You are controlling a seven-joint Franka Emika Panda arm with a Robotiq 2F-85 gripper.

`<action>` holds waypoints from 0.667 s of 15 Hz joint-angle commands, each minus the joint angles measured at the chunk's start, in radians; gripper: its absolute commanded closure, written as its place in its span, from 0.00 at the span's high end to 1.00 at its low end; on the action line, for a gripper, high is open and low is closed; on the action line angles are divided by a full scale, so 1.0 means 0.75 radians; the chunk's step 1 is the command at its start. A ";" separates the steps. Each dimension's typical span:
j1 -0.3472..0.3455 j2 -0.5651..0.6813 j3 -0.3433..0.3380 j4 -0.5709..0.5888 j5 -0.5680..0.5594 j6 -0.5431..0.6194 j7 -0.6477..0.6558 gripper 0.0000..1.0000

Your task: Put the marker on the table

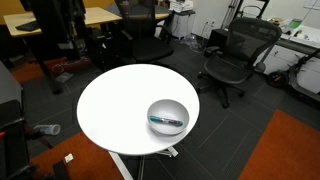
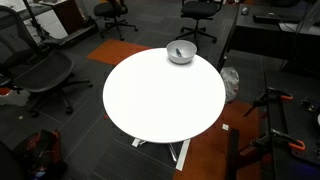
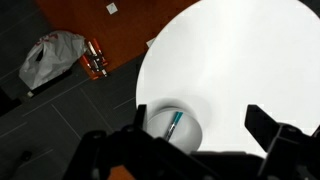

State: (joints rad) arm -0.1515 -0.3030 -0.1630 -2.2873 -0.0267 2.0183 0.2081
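The blue-teal marker (image 1: 166, 120) lies inside a grey bowl (image 1: 168, 116) near the edge of the round white table (image 1: 115, 105). The bowl (image 2: 181, 52) also shows in the exterior view from the opposite side, at the far rim of the table (image 2: 160, 95). In the wrist view the marker (image 3: 173, 124) lies in the bowl (image 3: 180, 128) below my gripper (image 3: 200, 125), whose two dark fingers are spread wide and hold nothing. The gripper hangs above the table (image 3: 240, 60), well clear of the bowl. The arm shows in only one exterior view.
Black office chairs (image 1: 235, 55) and light-wood desks (image 1: 100, 15) stand around the table. A white plastic bag (image 3: 50, 58) and a small item (image 3: 95, 58) lie on the floor beside an orange carpet patch (image 3: 85, 20). A tripod (image 2: 275, 115) stands near the table.
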 commanded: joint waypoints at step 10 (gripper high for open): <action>-0.025 0.430 0.008 0.123 0.001 0.383 0.347 1.00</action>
State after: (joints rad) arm -0.1651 -0.0617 -0.1629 -2.2534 -0.0260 2.2703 0.4053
